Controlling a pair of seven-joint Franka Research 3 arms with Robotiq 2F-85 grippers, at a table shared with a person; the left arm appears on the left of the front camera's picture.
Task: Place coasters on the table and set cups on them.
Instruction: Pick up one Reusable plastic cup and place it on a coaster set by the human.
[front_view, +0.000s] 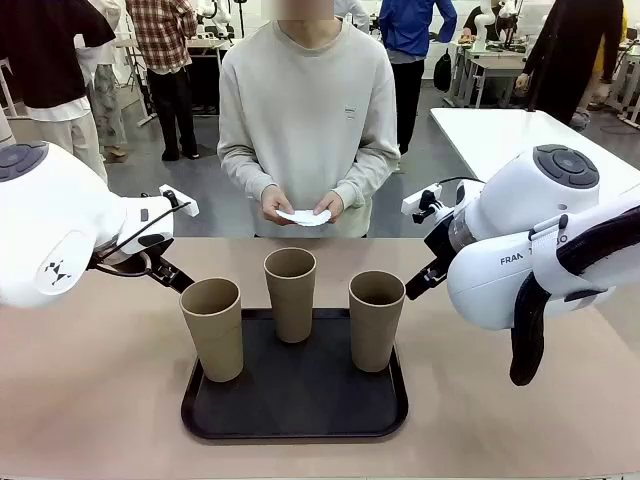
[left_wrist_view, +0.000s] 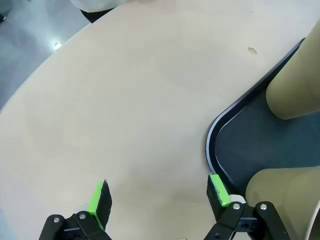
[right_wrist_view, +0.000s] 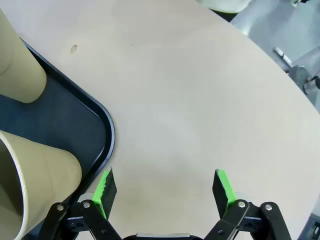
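Note:
Three tan paper cups stand upright on a black tray (front_view: 296, 420) on the beige table (front_view: 90, 400): a left cup (front_view: 211, 328), a middle cup (front_view: 290, 293) and a right cup (front_view: 376, 320). The person across the table holds white coasters (front_view: 303, 216) in both hands at waist height. My left gripper (left_wrist_view: 159, 197) hangs open over bare table beside the tray's corner (left_wrist_view: 214, 145), close to the left cup (left_wrist_view: 282, 200). My right gripper (right_wrist_view: 165, 187) is open too, over bare table just off the tray's other corner (right_wrist_view: 102, 127), beside the right cup (right_wrist_view: 37, 185). Both hold nothing.
A white-topped table (front_view: 500, 130) stands behind on the right. The left arm (front_view: 60, 225) and right arm (front_view: 520, 250) flank the tray. Bare tabletop lies to both sides of the tray and between it and the person.

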